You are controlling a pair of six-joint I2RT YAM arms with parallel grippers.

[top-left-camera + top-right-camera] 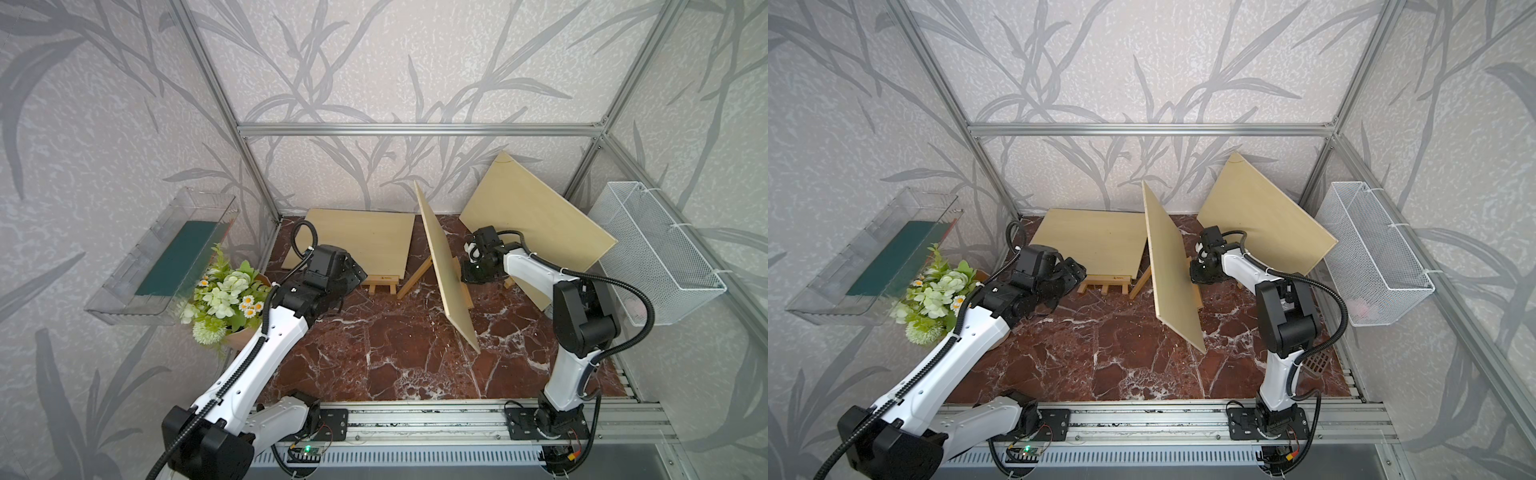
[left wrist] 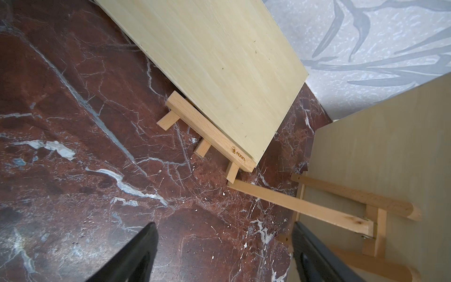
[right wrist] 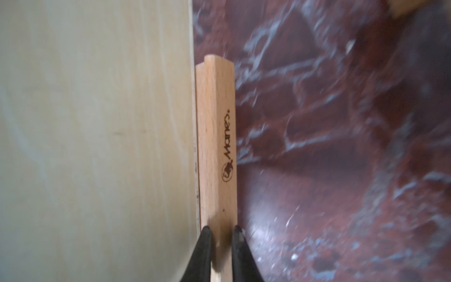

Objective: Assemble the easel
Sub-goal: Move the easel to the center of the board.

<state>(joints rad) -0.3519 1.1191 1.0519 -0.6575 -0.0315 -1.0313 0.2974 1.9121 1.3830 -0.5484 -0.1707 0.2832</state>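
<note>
The right tool is pinching shut on the middle of the easel's ledge bar, with the board propped beside it at the centre of a top view, so I reckon any tug is risking toppling that board, while the left tool is hanging wide open, empty.

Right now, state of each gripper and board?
left gripper, open, holding nothing.
right gripper, shut on easel ledge.
middle board, propped steeply, resting on that ledge.
left board, lying low on left easel.
right board, tilted, support mostly hidden.
</note>
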